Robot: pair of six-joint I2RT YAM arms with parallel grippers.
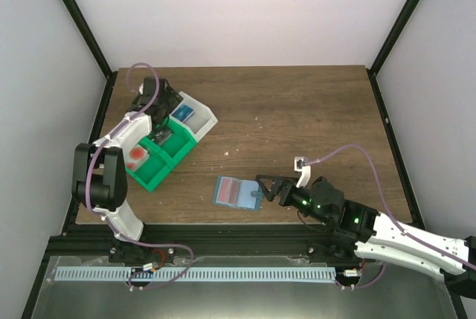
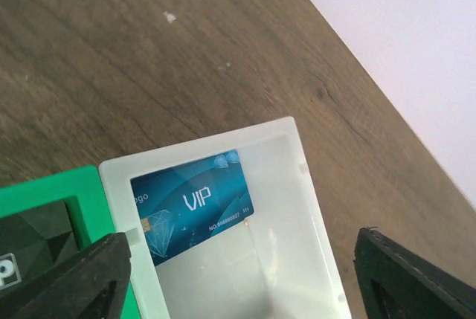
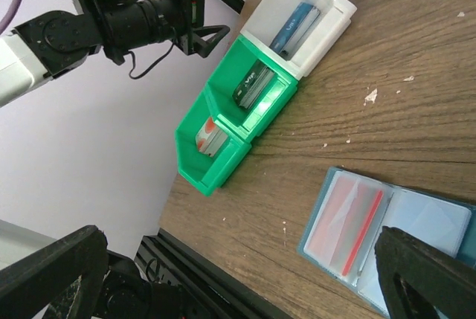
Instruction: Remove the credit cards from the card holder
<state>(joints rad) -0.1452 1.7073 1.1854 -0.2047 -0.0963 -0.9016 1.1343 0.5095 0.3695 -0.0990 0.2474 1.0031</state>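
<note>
The small flat blue-teal bifold card holder [image 1: 238, 192] lies open on the brown wooden table [image 1: 297, 111]. In the top view its long axis runs roughly nine to three o'clock. A thin reddish credit card [image 3: 346, 222] sits in its left pocket. The right gripper [image 1: 258, 189], jaws spread wide and empty, is just beside the holder's three o'clock edge, so it looks the nearer arm. The left gripper [image 1: 163, 107], jaws apart on nothing, hovers well apart at ten o'clock over the green-and-white plastic compartment tray [image 1: 152, 178].
</note>
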